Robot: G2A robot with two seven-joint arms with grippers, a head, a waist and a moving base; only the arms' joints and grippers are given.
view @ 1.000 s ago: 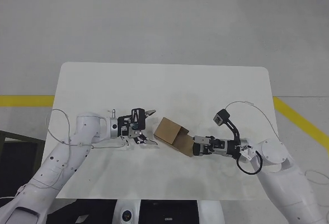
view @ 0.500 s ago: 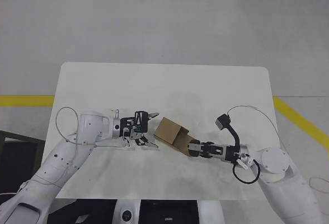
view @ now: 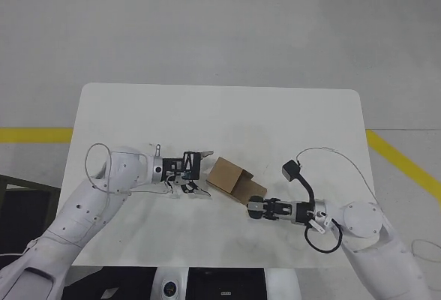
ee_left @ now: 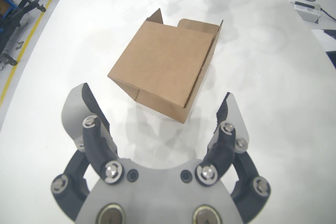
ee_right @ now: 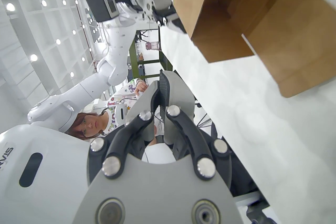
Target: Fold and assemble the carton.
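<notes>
**A:** Where does the carton sit?

**B:** The brown cardboard carton (view: 234, 182) lies on its side near the middle of the white surface (view: 280, 112). It is between the two arms and turned at a slant to both. Neither arm holds it, so it rests on its own.

**A:** How do the arms stand?

**B:** The left arm (view: 108, 187) points at one end of the carton. Its jaws are spread wide and stop just short of the nearest cardboard corner. The right arm (view: 359, 221) lies low along the surface at the opposite end. Its jaws are pressed together with nothing between them, near the carton's corner and apparently not touching it.

**A:** Why that arrangement?

**B:** It looks like a bracketing pose. The end facing the right arm is open, with its flaps (ee_left: 199, 26) sticking out unfolded. Jaws pressed together there would serve as a blunt pusher for tucking a flap inward. The wide left jaws seem ready to clamp or brace the other end so the light box does not slide.

**A:** How far along is the work?

**B:** The carton is already squared into a box shape, but the open end is not yet closed. Whether the end facing the left arm is sealed cannot be told.
</notes>
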